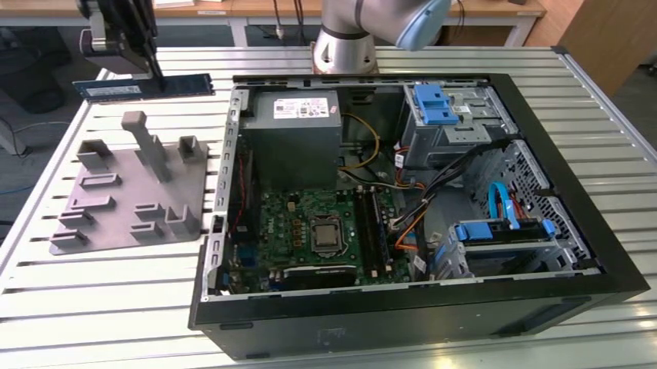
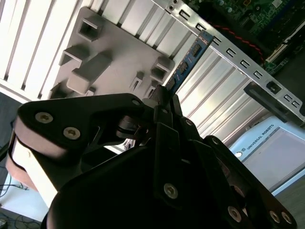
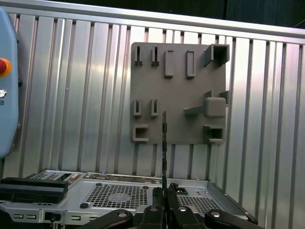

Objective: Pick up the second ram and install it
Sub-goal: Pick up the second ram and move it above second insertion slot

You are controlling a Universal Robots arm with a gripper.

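Note:
The second ram (image 1: 144,87) is a thin blue-green strip hanging level in the air above the table's back corner on the exterior view's left, beyond the grey holder tray (image 1: 128,192). My gripper (image 1: 154,75) is shut on its upper edge. In the second wrist view the ram (image 2: 188,62) sticks out past the fingertips (image 2: 164,98) towards the case's edge. In the first wrist view the ram (image 3: 164,143) shows edge-on as a thin line rising from the gripper (image 3: 164,198), in front of the tray (image 3: 178,90).
The open computer case (image 1: 221,231) lies on the slatted table to the exterior view's right of the tray, with long black motherboard slots (image 1: 370,231) inside. The arm's base (image 1: 344,46) stands behind the case. A pendant with a red button (image 3: 7,81) lies beside the case.

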